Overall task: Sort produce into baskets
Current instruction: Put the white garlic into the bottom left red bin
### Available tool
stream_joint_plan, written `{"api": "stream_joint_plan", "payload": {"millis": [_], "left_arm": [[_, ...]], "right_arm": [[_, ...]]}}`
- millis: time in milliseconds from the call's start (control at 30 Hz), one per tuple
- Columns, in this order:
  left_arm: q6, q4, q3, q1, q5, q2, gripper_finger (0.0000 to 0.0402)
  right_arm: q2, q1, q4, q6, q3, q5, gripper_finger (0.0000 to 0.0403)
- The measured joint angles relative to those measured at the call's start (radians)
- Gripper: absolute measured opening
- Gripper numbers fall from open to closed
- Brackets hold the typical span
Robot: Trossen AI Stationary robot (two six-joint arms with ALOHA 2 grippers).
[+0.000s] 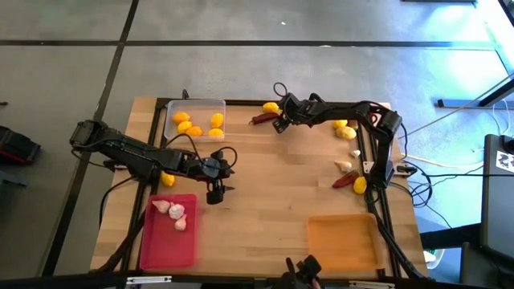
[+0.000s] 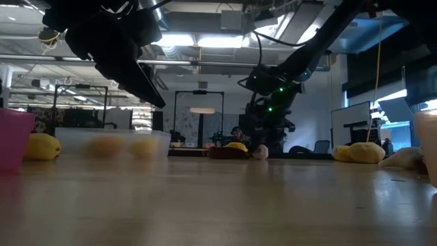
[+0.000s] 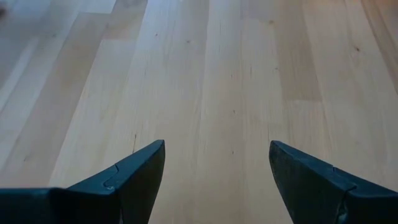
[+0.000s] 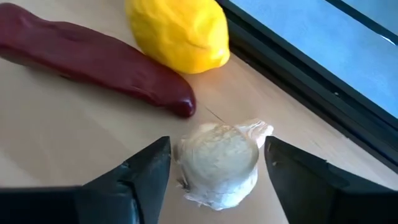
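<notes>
At the table's far edge, my right gripper (image 1: 280, 123) (image 4: 214, 171) is open, one finger on each side of a whitish garlic bulb (image 4: 219, 165) that lies on the wood. Just left of the bulb lie a dark red chili (image 4: 93, 59) (image 1: 263, 118) and a yellow lemon (image 4: 179, 31) (image 1: 271, 107). Near the table's middle left, my left gripper (image 1: 217, 195) (image 3: 216, 168) hangs open over bare wood. The clear basket (image 1: 170, 107) holds several yellow fruits, the pink basket (image 1: 165, 249) holds garlic bulbs, and the orange basket (image 1: 341, 241) stands at the near right. My right gripper comes slanting down from the right, its fingers (image 4: 152, 171) close to both sides of the garlic bulb. Whether they touch it I cannot tell. The bulb rests on the table.
More produce lies near the right arm's base: lemons (image 1: 345, 128), garlic (image 1: 344, 166), a chili (image 1: 344, 181) and a lemon (image 1: 359, 185). One lemon (image 1: 169, 179) sits beside the left arm. The table's dark far rail (image 4: 298, 68) runs just beyond the bulb.
</notes>
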Motion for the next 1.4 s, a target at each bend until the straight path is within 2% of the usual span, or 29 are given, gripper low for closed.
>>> {"api": "stream_joint_plan", "payload": {"millis": [333, 500, 700, 1000, 1233, 1400], "left_arm": [[-0.002, 0.000, 0.000, 0.000, -0.001, 0.000, 0.0286], [-0.062, 0.000, 0.000, 0.000, -0.001, 0.000, 0.0286], [-0.123, 0.000, 0.000, -0.002, -0.002, 0.000, 0.0286], [-0.192, 0.006, 0.000, -0.002, -0.009, 0.000, 0.0286], [-0.168, 0.103, 0.000, -0.002, -0.015, 0.000, 0.0285], [-0.168, 0.163, 0.000, -0.002, -0.083, 0.000, 0.0285]], "right_arm": [[-0.001, 0.001, -0.016, -0.025, 0.000, -0.003, 0.0150], [-0.002, 0.016, -0.020, -0.042, 0.000, -0.004, 0.0114], [-0.035, 0.065, -0.027, -0.076, -0.002, -0.006, 0.0111], [-0.163, 0.194, -0.033, -0.122, -0.002, -0.030, 0.0112], [-0.246, 0.317, -0.016, -0.163, -0.002, -0.072, 0.0112], [-0.271, 0.404, 0.007, -0.178, -0.002, -0.082, 0.0112]]}}
